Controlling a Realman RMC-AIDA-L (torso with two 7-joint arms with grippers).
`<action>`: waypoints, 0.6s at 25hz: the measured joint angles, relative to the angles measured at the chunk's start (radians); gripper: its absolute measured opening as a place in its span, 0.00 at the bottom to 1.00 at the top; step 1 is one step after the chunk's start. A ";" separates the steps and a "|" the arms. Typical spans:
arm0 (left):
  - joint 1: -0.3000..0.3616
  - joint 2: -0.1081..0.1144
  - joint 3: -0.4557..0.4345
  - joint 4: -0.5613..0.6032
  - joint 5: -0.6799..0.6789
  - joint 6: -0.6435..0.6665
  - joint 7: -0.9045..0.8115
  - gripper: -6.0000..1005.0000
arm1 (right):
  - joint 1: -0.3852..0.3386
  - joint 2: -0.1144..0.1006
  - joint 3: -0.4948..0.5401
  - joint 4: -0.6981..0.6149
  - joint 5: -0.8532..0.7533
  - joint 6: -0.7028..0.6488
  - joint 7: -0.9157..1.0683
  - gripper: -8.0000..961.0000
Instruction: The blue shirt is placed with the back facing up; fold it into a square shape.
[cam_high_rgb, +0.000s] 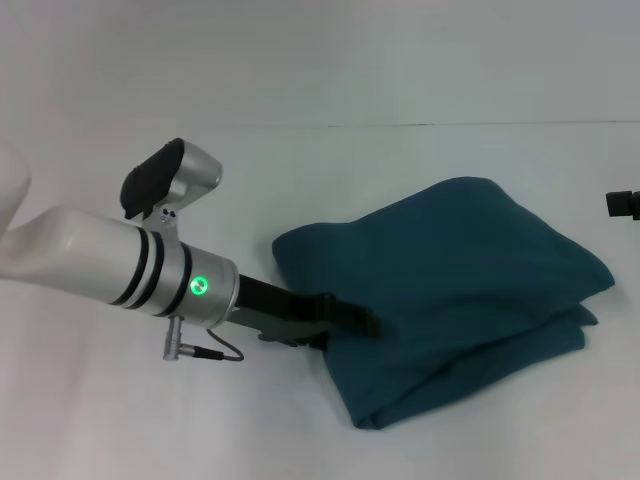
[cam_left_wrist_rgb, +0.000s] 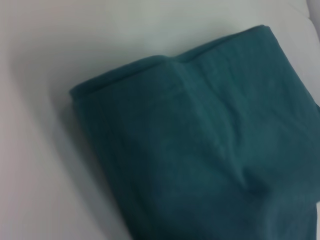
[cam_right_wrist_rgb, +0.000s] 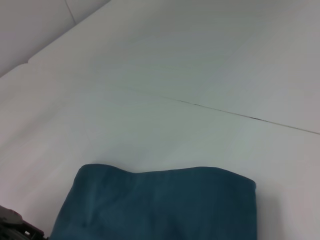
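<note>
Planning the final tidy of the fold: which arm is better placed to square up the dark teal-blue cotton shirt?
Probably the left. The left gripper is at the near-left edge of the folded dark teal-blue cotton shirt on the white table. Of the right gripper, only a dark tip shows at the head view's right edge, apart from the cloth.

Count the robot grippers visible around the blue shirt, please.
2: the left gripper at the folded blue shirt's left edge, and the right gripper, only partly in view, at the head view's right edge.

White left arm (cam_high_rgb: 80, 250), green light (cam_high_rgb: 200, 286)
</note>
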 joint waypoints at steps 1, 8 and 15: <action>-0.005 -0.003 0.002 0.000 0.000 0.000 0.000 0.84 | -0.001 0.001 0.000 -0.002 0.000 0.000 0.000 0.98; -0.012 -0.011 -0.003 0.012 -0.009 0.007 0.037 0.77 | -0.001 0.005 0.000 -0.004 0.000 0.003 -0.001 0.98; -0.026 -0.013 0.006 0.009 -0.005 0.011 0.033 0.57 | -0.001 0.011 0.001 -0.005 -0.001 0.007 -0.010 0.98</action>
